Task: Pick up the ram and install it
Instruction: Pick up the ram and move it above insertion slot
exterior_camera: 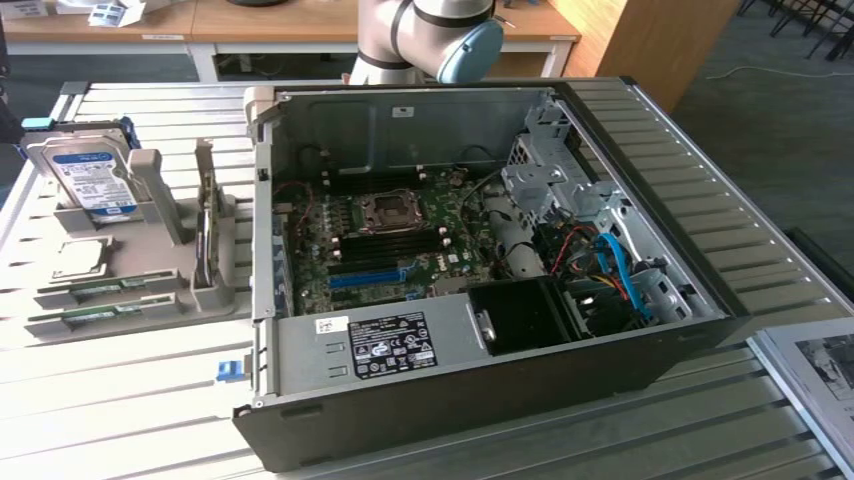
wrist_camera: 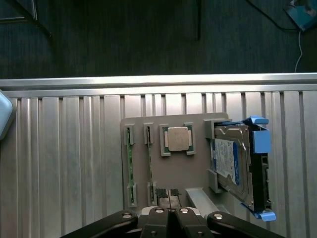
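Observation:
Two ram sticks, thin green boards, lie side by side in slots of a grey holder (wrist_camera: 178, 173): one ram stick (wrist_camera: 130, 166) and a second ram stick (wrist_camera: 149, 163). In the exterior view they are at the holder's near end, ram stick (exterior_camera: 100, 288) and ram stick (exterior_camera: 96, 320). My gripper (wrist_camera: 168, 197) hangs well above the holder, shut, pads together with nothing between them. The open computer case (exterior_camera: 481, 380) lies on the table with its motherboard (exterior_camera: 387, 240) exposed.
The holder also carries a silver CPU (wrist_camera: 177, 138), a hard drive (wrist_camera: 233, 163) in a blue bracket and an upright board (exterior_camera: 204, 235). A bright-blue slot (exterior_camera: 363, 280) sits on the motherboard. The slatted metal table (exterior_camera: 120, 400) ends just beyond the holder. The arm (exterior_camera: 427, 30) stands behind the case.

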Action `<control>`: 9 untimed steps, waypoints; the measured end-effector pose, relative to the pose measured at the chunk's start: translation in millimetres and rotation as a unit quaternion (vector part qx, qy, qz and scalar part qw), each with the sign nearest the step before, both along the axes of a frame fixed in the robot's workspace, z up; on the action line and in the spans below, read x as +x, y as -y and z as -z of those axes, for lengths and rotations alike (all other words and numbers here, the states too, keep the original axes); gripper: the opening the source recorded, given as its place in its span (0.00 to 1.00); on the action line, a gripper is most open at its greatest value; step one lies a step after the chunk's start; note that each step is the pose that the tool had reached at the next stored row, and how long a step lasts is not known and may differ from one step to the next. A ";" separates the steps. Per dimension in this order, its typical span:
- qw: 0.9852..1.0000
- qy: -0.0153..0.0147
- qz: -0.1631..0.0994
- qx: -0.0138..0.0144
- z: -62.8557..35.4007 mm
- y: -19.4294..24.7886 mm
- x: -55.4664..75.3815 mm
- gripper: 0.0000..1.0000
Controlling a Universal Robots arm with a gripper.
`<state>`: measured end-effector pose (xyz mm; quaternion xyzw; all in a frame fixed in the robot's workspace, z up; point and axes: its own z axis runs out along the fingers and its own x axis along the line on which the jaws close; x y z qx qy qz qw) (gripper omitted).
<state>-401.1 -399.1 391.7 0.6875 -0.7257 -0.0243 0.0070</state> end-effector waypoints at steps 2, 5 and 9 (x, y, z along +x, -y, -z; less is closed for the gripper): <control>1.000 0.000 0.000 0.000 0.0 0.0 0.0 0.10; 1.000 0.000 0.000 0.000 0.0 0.0 0.0 0.10; 1.000 0.000 0.000 0.000 0.1 0.0 0.0 0.10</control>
